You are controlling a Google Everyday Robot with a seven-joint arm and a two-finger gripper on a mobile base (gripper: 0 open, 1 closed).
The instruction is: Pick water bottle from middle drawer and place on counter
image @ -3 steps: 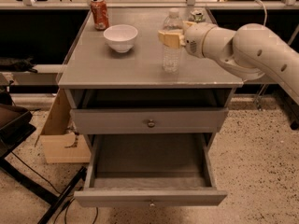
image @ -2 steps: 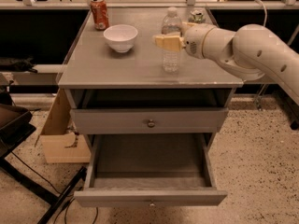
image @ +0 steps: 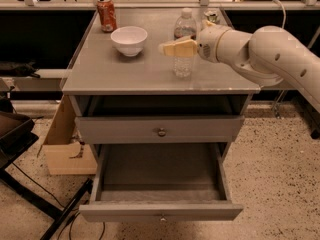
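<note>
The water bottle (image: 183, 66), clear with a white cap, stands upright on the counter (image: 125, 71) right of centre. My gripper (image: 172, 47) reaches in from the right at the bottle's mid-height; its pale yellow near finger lies across the front of the bottle and it looks open, jaws on either side of the bottle. The white arm (image: 270, 54) stretches off to the right. The middle drawer (image: 160, 171), the lowest tier, is pulled out and its grey floor is bare.
A white bowl (image: 129, 39) and a red soda can (image: 106, 14) stand on the counter's left half. A small can (image: 212, 16) sits behind the arm. A partly open knobbed drawer is above the open drawer. A cardboard box (image: 65, 144) and a black stand (image: 20, 139) are on the floor at left.
The gripper's near finger has shifted slightly down and left across the bottle. The bottle has stayed upright in the same spot on the counter.
</note>
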